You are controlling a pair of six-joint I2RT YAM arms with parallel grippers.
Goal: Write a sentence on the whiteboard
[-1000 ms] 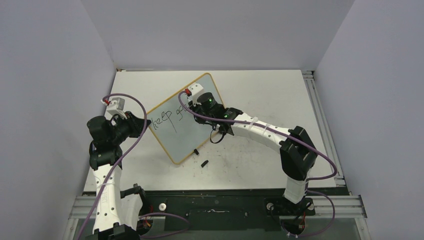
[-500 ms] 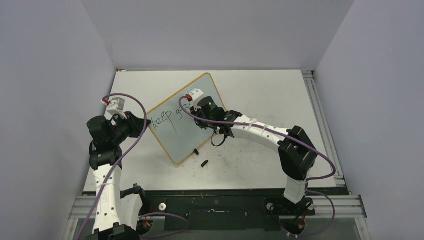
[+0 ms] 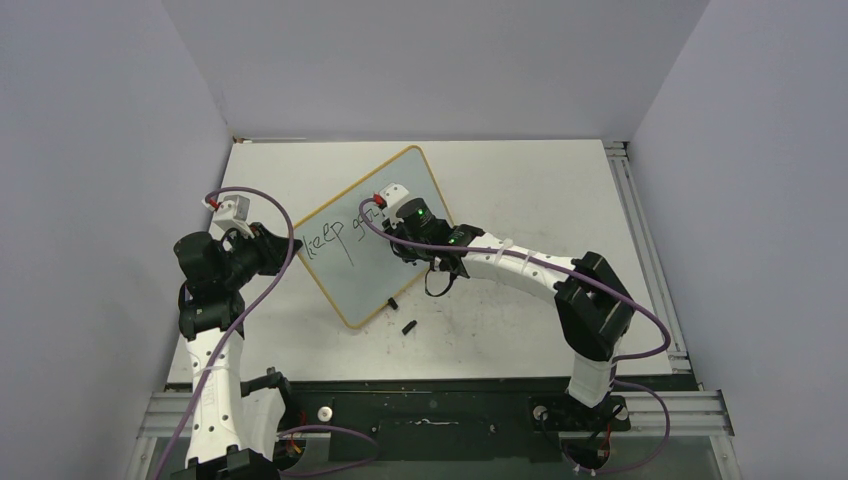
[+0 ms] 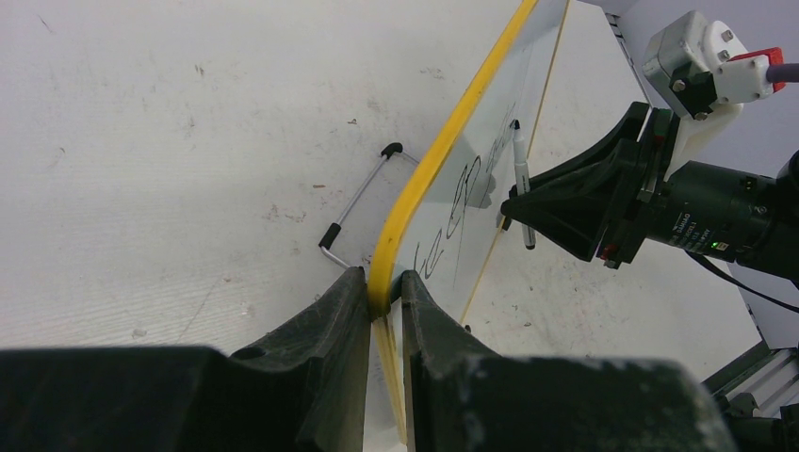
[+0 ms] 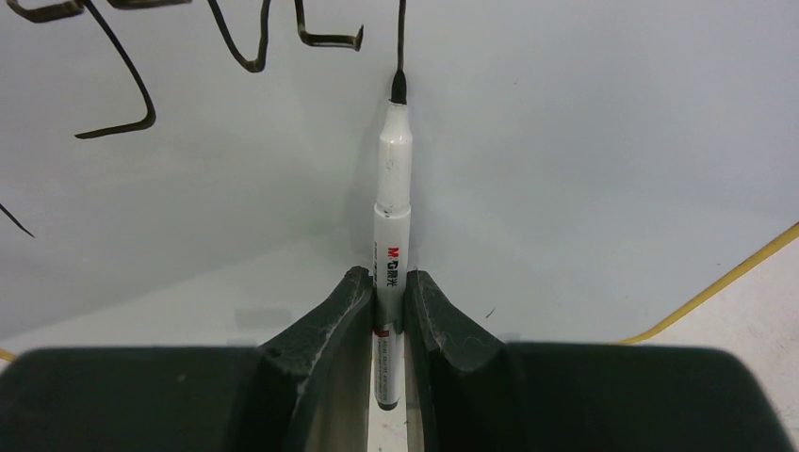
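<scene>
Right end effector clamped on marker; left end effector clamped on yellow rim of whiteboard, at its left corner. Table carries the whiteboard, skewed, between both arms. Sentence unfinished: "keep" plus start of a second word, on the whiteboard's upper part. Marker tip touches the whiteboard at the foot of a vertical stroke.

Judgement: light, even pressure; lift cleanly before the next letter; left grip steady so the whiteboard cannot slide.

Versus a second ago: right wrist shifted slightly down the whiteboard, toward its lower edge; left arm unchanged.
</scene>
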